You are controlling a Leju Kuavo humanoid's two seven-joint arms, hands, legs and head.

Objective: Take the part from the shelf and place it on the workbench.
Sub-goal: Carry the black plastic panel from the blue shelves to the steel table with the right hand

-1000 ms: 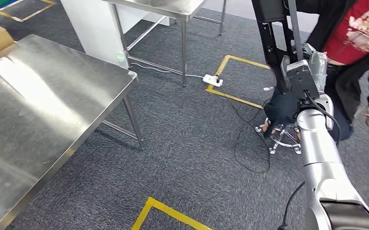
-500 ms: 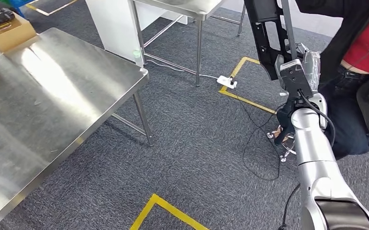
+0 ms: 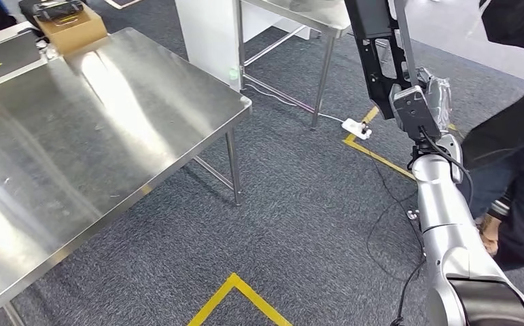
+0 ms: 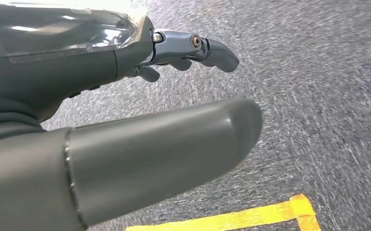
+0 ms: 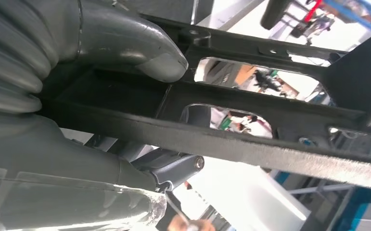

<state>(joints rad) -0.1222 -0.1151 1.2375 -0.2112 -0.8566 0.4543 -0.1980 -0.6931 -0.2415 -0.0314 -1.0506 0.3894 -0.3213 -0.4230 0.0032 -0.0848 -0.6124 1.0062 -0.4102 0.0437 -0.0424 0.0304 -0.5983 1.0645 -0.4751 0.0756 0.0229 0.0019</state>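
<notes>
The part (image 3: 376,49) is a long black frame with cut-out openings, held upright at the upper right of the head view. My right hand (image 3: 432,95) grips it near its lower end, above the carpet and well right of the workbench (image 3: 96,136), a bare steel table on the left. In the right wrist view the thumb (image 5: 130,43) presses on the part's black bar (image 5: 270,120) and the fingers wrap under it. My left hand (image 4: 125,120) hangs over grey carpet with its fingers (image 4: 212,48) apart and nothing in it.
A cardboard box (image 3: 75,28) with a black item on it sits at the workbench's far corner. A second steel table (image 3: 300,10) and a white cabinet (image 3: 211,34) stand behind. A power strip (image 3: 356,128), cables and yellow floor tape (image 3: 235,288) lie on the carpet. A person (image 3: 517,170) crouches close on the right.
The whole picture has shifted: the camera has turned, so more of the workbench shows and it lies nearer the middle. My right hand keeps its hold on the part.
</notes>
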